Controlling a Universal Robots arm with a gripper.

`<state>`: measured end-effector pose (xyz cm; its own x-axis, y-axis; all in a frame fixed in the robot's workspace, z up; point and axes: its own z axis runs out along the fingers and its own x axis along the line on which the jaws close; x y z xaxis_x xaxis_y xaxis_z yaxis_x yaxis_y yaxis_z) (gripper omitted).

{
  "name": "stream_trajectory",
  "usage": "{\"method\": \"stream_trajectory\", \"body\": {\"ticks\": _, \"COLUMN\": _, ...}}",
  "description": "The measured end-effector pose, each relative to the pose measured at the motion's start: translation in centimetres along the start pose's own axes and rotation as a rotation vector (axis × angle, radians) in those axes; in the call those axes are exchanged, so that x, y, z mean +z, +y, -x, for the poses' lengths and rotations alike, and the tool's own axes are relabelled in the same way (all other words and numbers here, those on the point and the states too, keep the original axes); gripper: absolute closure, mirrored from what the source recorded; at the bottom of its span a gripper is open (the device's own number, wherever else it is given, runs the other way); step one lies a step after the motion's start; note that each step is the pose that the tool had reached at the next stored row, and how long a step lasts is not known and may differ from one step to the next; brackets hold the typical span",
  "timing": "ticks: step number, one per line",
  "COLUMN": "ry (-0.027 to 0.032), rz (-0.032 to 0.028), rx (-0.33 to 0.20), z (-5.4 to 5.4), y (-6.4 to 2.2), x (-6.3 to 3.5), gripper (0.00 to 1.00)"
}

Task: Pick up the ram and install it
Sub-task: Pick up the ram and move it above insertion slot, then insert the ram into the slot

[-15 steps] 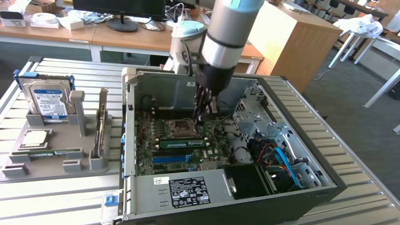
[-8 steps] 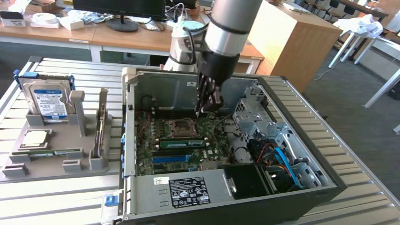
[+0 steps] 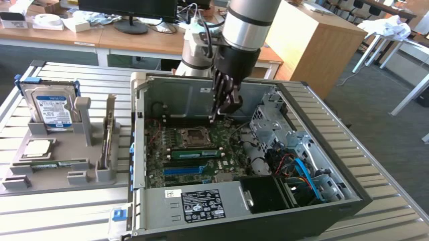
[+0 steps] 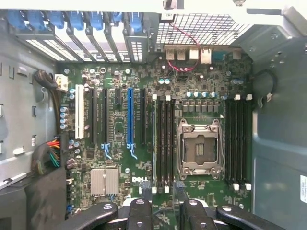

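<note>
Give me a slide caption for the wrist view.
Open jaws hover over the motherboard, its processor socket flanked by memory slots.

We read just one brand: the white letters DELL [image 4: 139, 180] printed on the green motherboard [image 4: 120, 86], just beside the long black memory slots [image 4: 163, 139]. On the silver hard drive [image 3: 47, 89] standing at the exterior view's left, the blue-and-white label [image 3: 55, 111] carries print too small for us to read. The black label [image 3: 203, 206] on the grey metal cover [image 3: 154, 211], at the near side of the open computer case [image 3: 176, 98], shows white marks we cannot make out.
</note>
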<state>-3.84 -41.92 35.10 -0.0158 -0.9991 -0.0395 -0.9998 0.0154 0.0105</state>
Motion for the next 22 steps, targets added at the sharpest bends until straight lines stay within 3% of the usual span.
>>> {"method": "stream_trajectory", "body": {"ticks": 6, "ry": 0.0, "rz": 0.0, "rx": 0.0, "z": 0.03, "y": 0.01, "x": -0.84, "gripper": 0.69}}
{"method": "stream_trajectory", "body": {"ticks": 22, "ry": -0.0001, "rz": -0.0001, "rx": 0.0, "z": 0.03, "y": 0.01, "x": -0.88, "gripper": 0.7}}
